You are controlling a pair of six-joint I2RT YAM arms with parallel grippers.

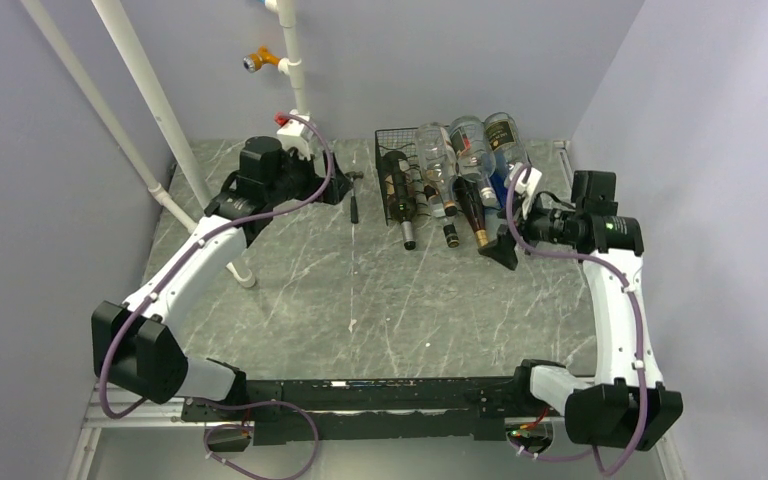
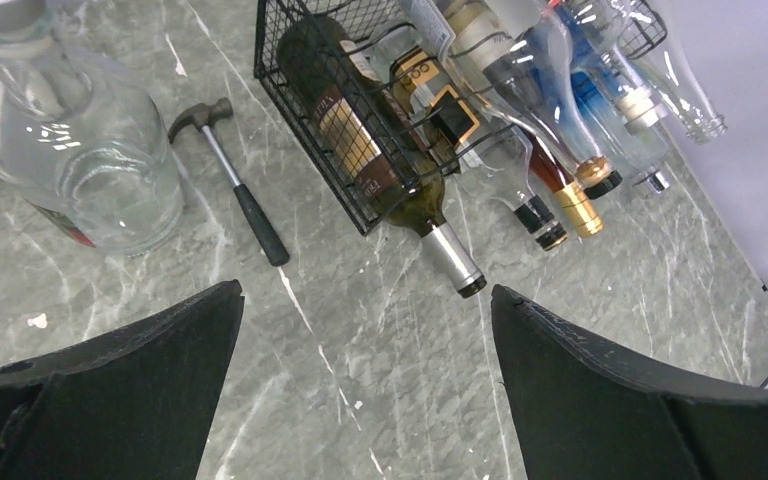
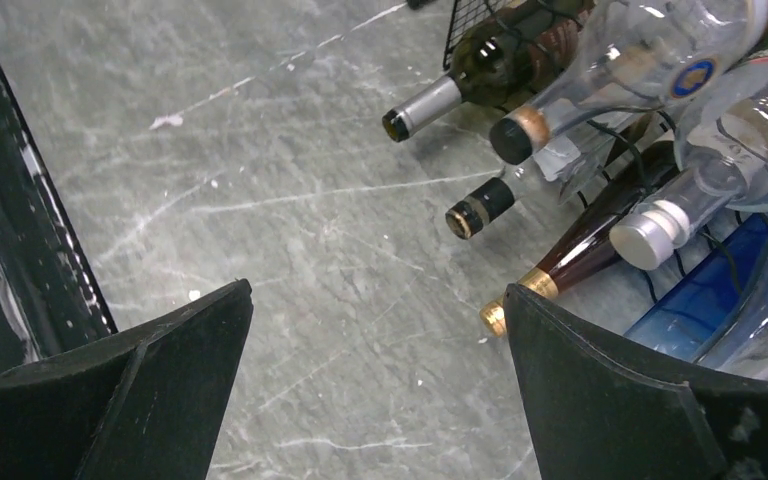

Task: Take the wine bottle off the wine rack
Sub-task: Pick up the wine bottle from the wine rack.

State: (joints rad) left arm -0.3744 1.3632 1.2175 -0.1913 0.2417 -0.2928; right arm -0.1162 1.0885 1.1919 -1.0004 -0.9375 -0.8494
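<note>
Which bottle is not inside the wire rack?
The big clear glass bottle left of the hammer, standing apart from the rack. Every other bottle rests in the rack.

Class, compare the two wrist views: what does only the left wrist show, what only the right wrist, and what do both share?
Only left wrist: a hammer, a clear glass bottle beside it, and the open left gripper. Only right wrist: the open right gripper and a black strip along the left edge. Both: the wine rack, the green wine bottle with a silver cap, a gold-capped bottle, the marble table.
</note>
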